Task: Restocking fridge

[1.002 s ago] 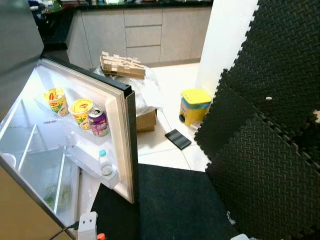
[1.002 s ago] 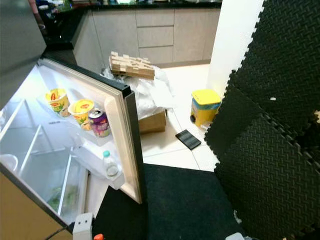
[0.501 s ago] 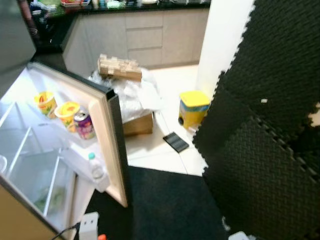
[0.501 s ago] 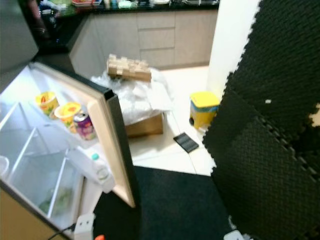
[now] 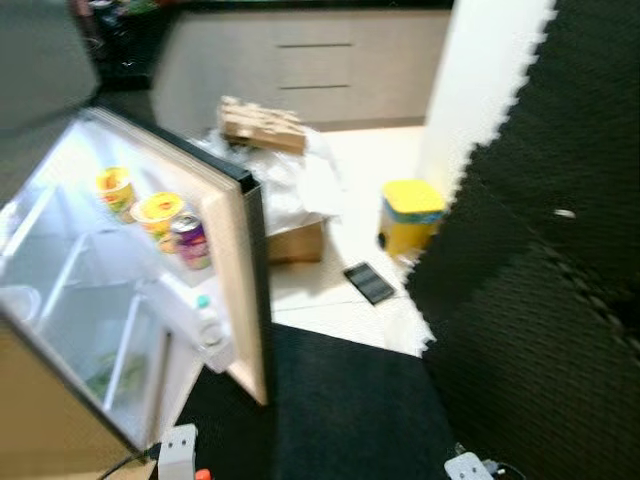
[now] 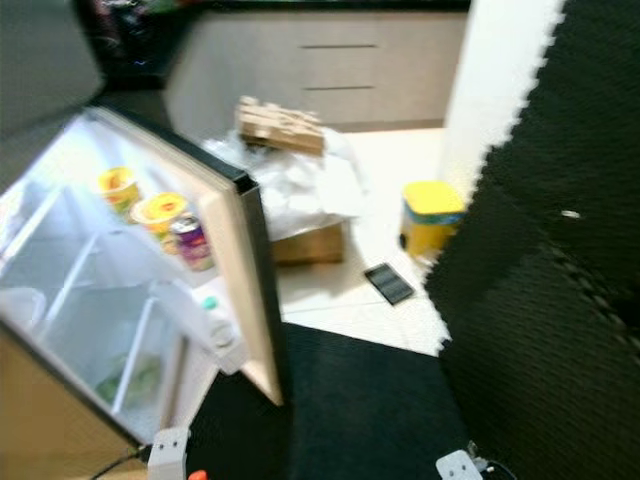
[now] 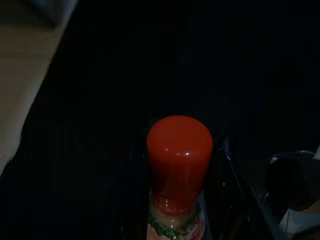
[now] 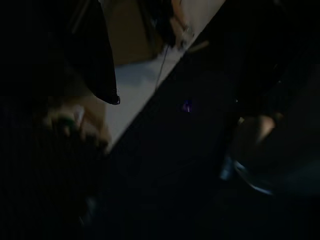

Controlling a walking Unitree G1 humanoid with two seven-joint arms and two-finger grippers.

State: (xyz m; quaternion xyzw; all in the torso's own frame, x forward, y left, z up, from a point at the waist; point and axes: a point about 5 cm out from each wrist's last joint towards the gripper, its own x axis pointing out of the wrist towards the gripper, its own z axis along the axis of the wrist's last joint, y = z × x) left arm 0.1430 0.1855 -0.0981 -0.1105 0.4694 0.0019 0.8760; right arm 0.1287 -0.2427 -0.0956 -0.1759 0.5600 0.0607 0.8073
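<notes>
The fridge door stands wide open on my left, lit from inside. Its upper door shelf holds two yellow cup-noodle tubs and a purple can. A small water bottle stands in the lower door shelf. Glass shelves show inside the fridge. In the dark left wrist view, my left gripper is shut on a bottle with a red cap, a finger on each side of it. The right wrist view is very dark, and the right arm hangs low.
Black foam mats wall off the right side. A black mat covers the floor in front. Beyond it lie a cardboard box under plastic wrap, a stack of wooden blocks, a yellow tub and a dark flat object.
The whole picture has shifted and blurred, so the camera has moved. The fridge and the things in its door stay as they were.
</notes>
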